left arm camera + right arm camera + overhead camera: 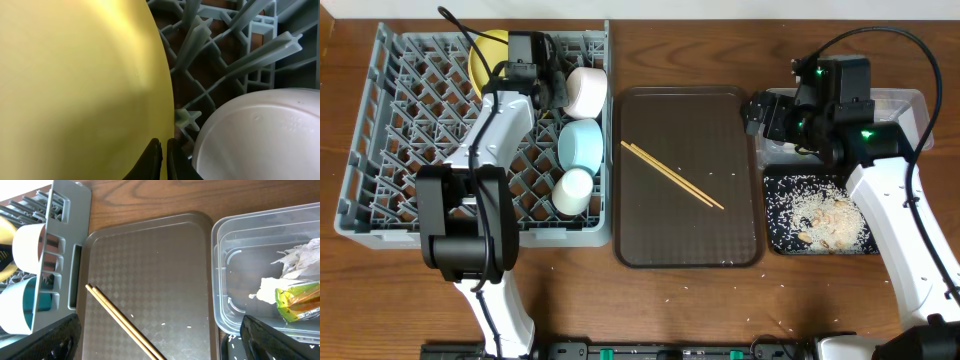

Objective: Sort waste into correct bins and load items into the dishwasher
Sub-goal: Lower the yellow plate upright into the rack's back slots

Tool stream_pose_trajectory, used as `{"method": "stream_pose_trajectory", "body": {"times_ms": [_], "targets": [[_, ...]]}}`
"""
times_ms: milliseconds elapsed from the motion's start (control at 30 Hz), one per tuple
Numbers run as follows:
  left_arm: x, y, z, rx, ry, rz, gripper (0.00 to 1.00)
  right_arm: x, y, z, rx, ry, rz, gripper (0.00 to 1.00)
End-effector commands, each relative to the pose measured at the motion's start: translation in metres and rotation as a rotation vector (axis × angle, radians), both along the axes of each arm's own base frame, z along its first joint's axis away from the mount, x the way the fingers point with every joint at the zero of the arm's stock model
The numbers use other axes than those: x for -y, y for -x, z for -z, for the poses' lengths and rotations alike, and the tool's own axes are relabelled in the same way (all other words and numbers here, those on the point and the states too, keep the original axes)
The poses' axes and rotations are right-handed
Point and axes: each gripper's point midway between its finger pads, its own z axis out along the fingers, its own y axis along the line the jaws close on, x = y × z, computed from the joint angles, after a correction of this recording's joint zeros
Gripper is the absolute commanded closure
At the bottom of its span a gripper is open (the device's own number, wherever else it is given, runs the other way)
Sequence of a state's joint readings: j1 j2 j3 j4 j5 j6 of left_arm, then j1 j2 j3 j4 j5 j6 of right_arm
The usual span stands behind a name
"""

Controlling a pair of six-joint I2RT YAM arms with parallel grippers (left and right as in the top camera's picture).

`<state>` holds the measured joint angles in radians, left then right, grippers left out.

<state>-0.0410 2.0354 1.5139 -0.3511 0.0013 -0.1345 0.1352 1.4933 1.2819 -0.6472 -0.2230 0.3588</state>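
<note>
The round yellow plate (486, 55) (75, 85) stands on edge at the back of the grey dishwasher rack (390, 150). My left gripper (508, 52) (164, 150) is shut on its rim. Beside it in the rack are a white bowl (586, 90) (260, 135), a light blue bowl (582, 143) and a small white cup (572, 190). Two wooden chopsticks (672, 175) (125, 325) lie diagonally on the brown tray (690, 230). My right gripper (767, 115) (162, 345) hangs open over that tray's right edge, holding nothing.
A clear tub (910, 100) (225, 240) at the right holds a crumpled white napkin (300, 257) and a yellow-green wrapper (297, 300). In front of it a black tray (775, 215) holds rice and beige scraps (825, 215). Stray grains dot the table's front.
</note>
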Motion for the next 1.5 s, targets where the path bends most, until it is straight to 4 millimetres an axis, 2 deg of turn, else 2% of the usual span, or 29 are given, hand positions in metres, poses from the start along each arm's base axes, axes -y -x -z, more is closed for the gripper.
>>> {"method": "stream_pose_trajectory", "body": {"times_ms": [0, 300, 400, 500, 700, 833, 933, 1100, 1467], "targets": [[-0.002, 0.000, -0.007, 0.006, -0.044, -0.011, 0.93, 0.000, -0.002, -0.005, 0.014, 0.005, 0.004, 0.01], [0.025, 0.004, -0.076, 0.138, -0.071, 0.023, 0.92, 0.000, -0.002, -0.005, 0.014, 0.005, 0.004, 0.01], [0.032, 0.009, -0.091, 0.159, -0.065, 0.034, 0.92, 0.000, -0.002, -0.005, 0.014, 0.005, 0.004, 0.01], [0.029, 0.013, -0.102, 0.173, -0.064, 0.025, 0.92, 0.000, -0.002, -0.005, 0.014, 0.005, 0.003, 0.01], [-0.008, 0.022, -0.142, 0.248, -0.081, -0.100, 0.88, 0.000, -0.002, -0.005, 0.014, 0.005, 0.004, 0.01], [-0.027, 0.029, -0.159, 0.275, -0.076, -0.147, 0.83, 0.000, -0.002, -0.005, 0.014, 0.005, 0.004, 0.01], [-0.046, 0.034, -0.162, 0.272, -0.075, -0.196, 0.83, 0.000, -0.002, -0.005, 0.014, 0.005, 0.004, 0.01], [-0.087, 0.041, -0.161, 0.278, 0.005, -0.380, 0.83, 0.000, -0.002, -0.005, 0.014, 0.005, 0.004, 0.01], [-0.126, 0.049, -0.159, 0.278, 0.007, -0.476, 0.83, 0.000, -0.002, -0.005, 0.014, 0.005, 0.003, 0.01]]}}
